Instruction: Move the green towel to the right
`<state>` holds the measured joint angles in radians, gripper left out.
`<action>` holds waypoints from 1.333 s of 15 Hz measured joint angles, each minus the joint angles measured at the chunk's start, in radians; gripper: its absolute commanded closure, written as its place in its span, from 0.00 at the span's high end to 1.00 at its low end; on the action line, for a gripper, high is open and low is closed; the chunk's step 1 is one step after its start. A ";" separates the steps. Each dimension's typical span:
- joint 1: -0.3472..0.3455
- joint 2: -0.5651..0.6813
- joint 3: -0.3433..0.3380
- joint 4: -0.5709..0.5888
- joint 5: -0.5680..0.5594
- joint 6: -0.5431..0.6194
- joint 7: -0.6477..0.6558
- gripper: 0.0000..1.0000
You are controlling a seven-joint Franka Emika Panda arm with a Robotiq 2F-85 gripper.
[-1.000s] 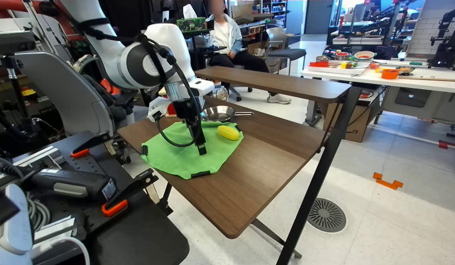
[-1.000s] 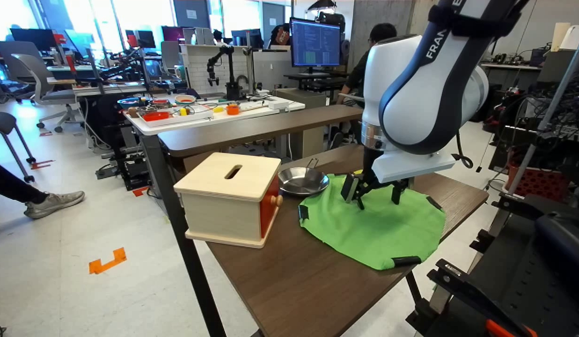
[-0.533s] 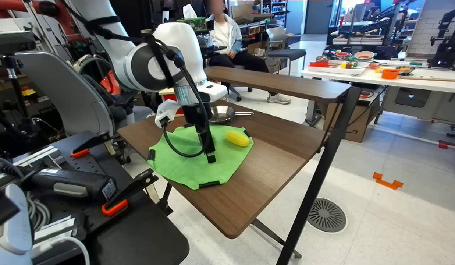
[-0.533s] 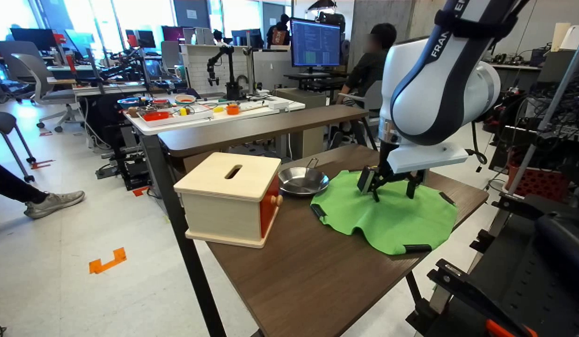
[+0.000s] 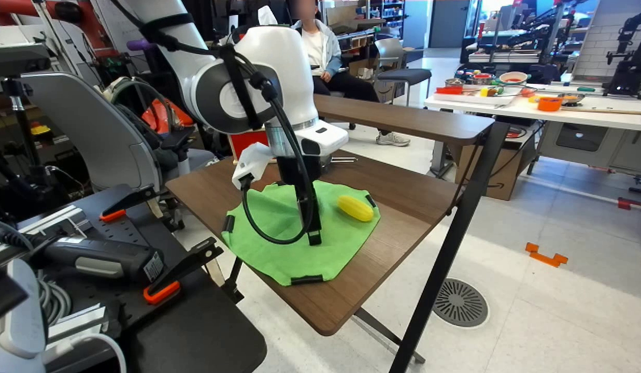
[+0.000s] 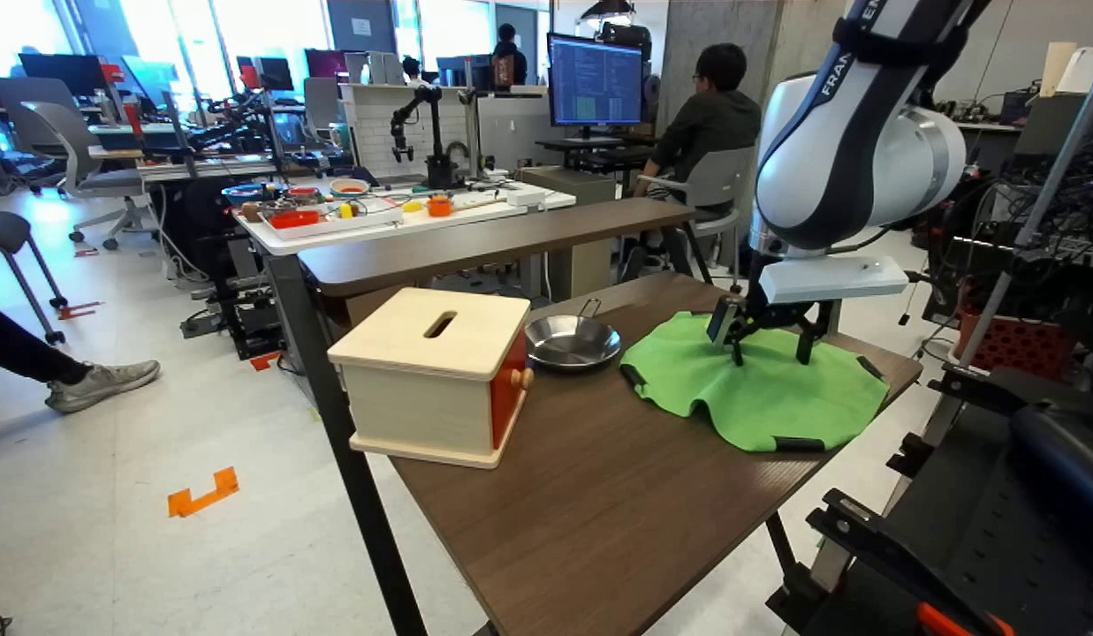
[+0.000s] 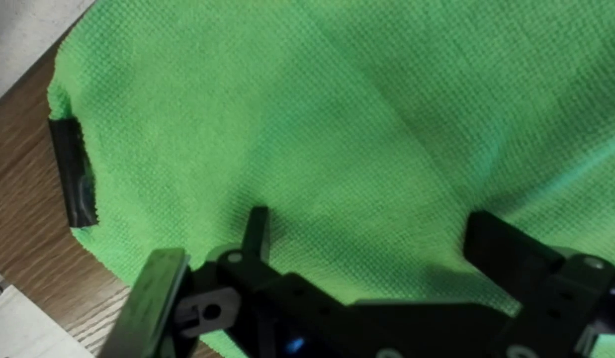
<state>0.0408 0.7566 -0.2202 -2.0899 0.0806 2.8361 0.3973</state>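
Observation:
The green towel [image 5: 268,248] lies flat and a little rumpled on the brown table, with black strips at its corners. It shows in both exterior views [image 6: 758,415] and fills most of the wrist view [image 7: 297,119]. My gripper [image 5: 314,239] points down onto the middle of the towel. In an exterior view its two fingers [image 6: 771,358] stand apart with their tips on the cloth. In the wrist view the fingertips [image 7: 369,213] are wide apart, with flat cloth between them and creases at the right tip. No cloth is pinched.
A yellow object [image 5: 355,207] lies on the towel. A wooden box [image 6: 427,389] with a red side and a steel pan [image 6: 573,343] stand on the table [image 6: 590,521]. A raised shelf [image 5: 403,115] runs along one table side. A black cart [image 5: 196,321] stands beside the table.
My gripper and the towel have moved together to the right in both exterior views, the yellow object riding along. A fold has formed in the towel's edge. The box and pan have not moved.

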 measured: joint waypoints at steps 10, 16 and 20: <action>-0.132 0.001 0.021 0.109 0.055 -0.141 -0.016 1.00; -0.151 0.014 0.022 0.141 0.066 -0.174 -0.015 1.00; -0.163 0.027 0.022 0.159 0.068 -0.188 -0.015 1.00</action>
<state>-0.1224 0.7841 -0.1985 -1.9305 0.1485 2.6480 0.3819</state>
